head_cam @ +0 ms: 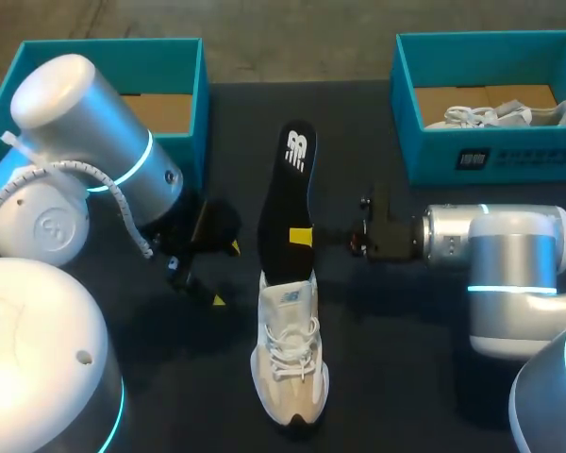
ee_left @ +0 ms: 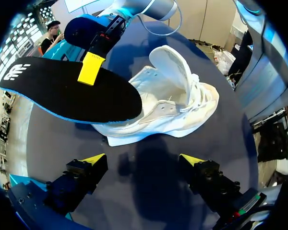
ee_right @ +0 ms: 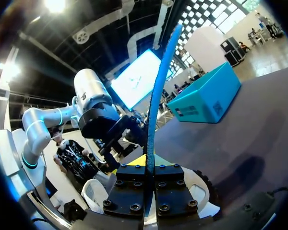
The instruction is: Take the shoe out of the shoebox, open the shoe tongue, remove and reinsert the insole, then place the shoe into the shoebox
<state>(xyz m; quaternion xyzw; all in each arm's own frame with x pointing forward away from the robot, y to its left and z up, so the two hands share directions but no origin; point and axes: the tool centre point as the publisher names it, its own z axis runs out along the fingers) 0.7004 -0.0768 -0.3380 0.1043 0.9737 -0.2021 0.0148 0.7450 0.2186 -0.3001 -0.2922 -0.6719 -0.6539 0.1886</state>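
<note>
Gripping the insole (head_cam: pixel 291 184) about mid-length with the right fingers (head_cam: pixel 302 236), clamped flat on both faces; in the right wrist view, seen edge-on between them. Holding its logo end up off the counter (head_cam: pixel 179 377), with the toe end at or just inside the mouth of the shoe (head_cam: pixel 288 368); cannot tell which. Note the shoe sole-down on the counter between the two arms, tongue pulled up and open, well apart from the shoebox (head_cam: pixel 113 58) at the far left. Hovering with the left fingers (ee_left: pixel 93 159) spread wide and empty just beside the shoe, touching nothing.

As for the insole: probably light, thin and springy, so likely to bow or flick when held only at the middle. Better pinched nearer the toe for feeding in, then pressed down at the heel.

As for the shoe: likely soft, light and apt to slide on the counter. Worth bracing at the heel or collar with the left fingers, not at the laces.
</note>
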